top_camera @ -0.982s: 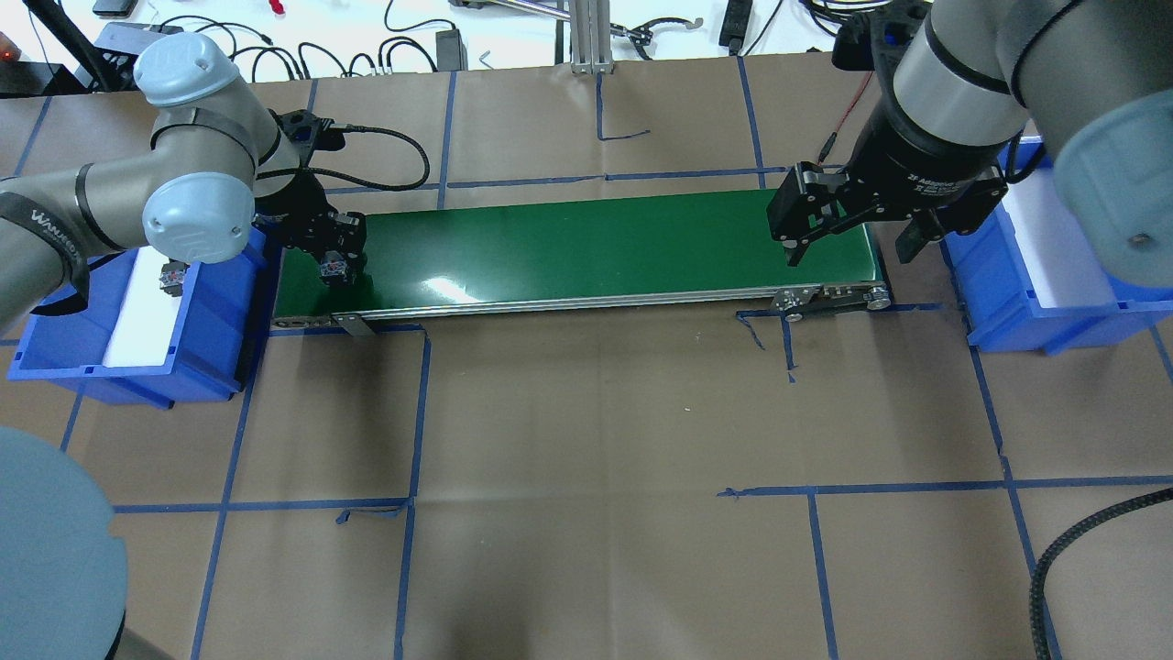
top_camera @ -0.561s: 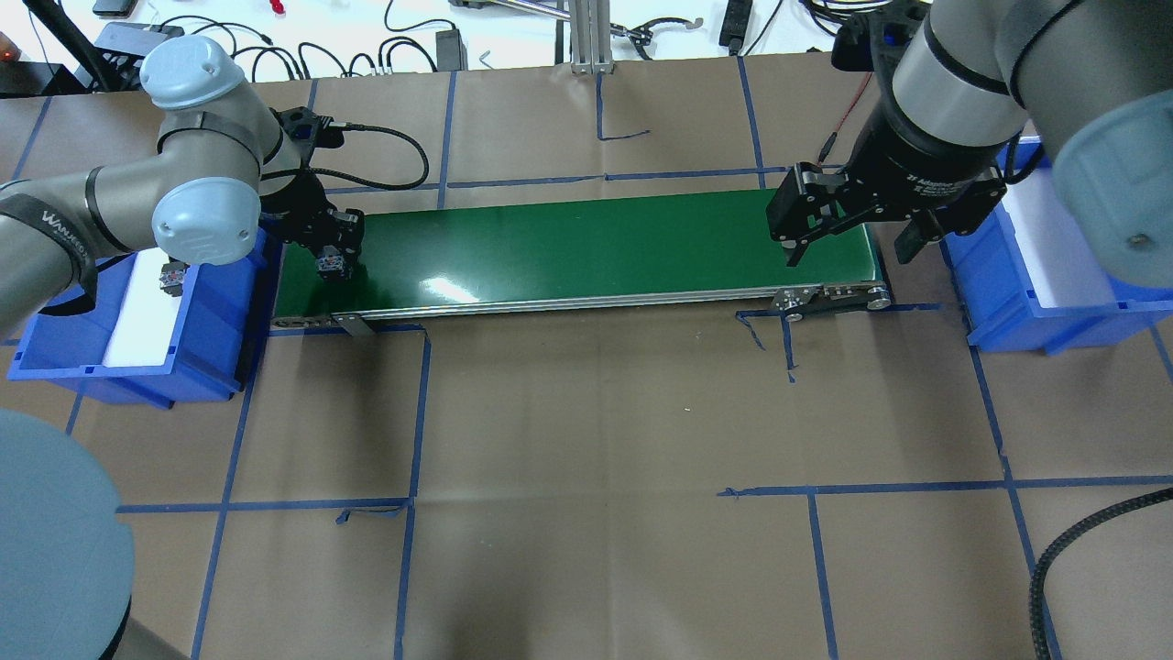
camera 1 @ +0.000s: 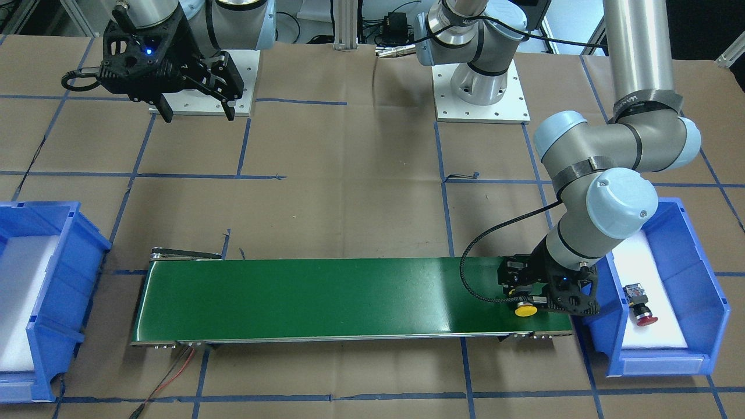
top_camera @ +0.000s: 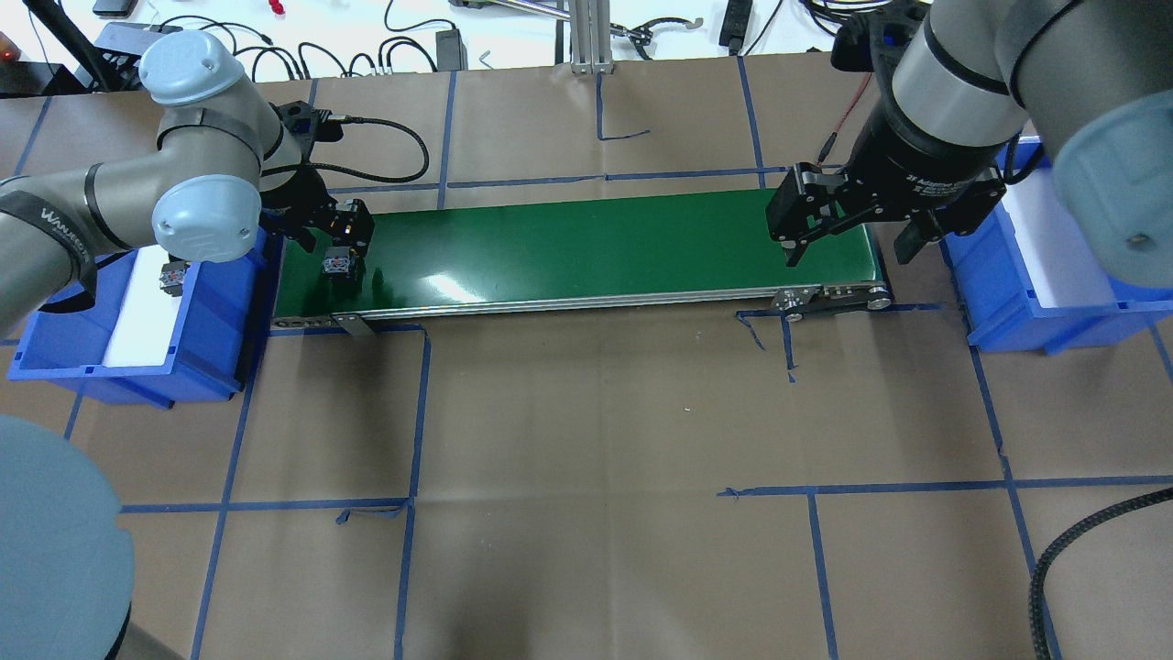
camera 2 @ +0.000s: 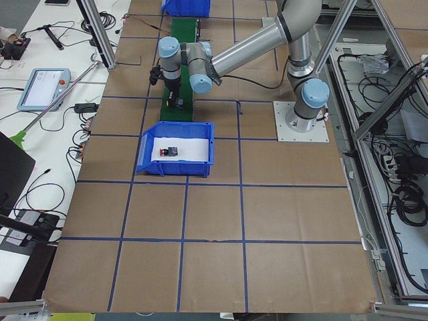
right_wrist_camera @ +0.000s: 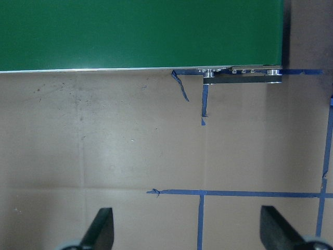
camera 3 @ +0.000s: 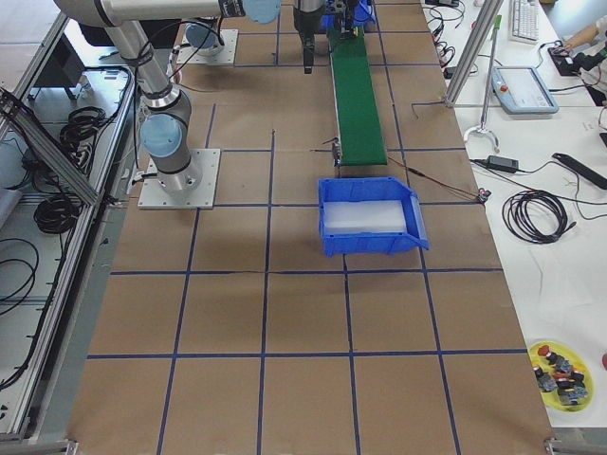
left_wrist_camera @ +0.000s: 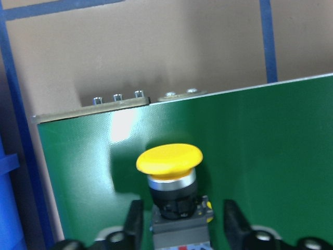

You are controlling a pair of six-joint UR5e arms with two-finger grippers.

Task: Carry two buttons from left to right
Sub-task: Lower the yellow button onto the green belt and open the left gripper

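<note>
The yellow-capped button rests on the left end of the green conveyor belt, with its cap toward the belt's far edge. My left gripper hovers just behind and above it, open. Its fingers stand either side of the button's black body with a gap on each side. The red-capped button lies on white foam in the blue bin beside that end. My right gripper hangs open and empty over the table in front of the belt's right end.
A second blue bin with a white liner stands past the belt's right end. Brown paper with blue tape lines covers the table. Cables and tools lie along the far table edge.
My left gripper has opened around the yellow button, which now lies free on the belt. The right arm has not moved.
</note>
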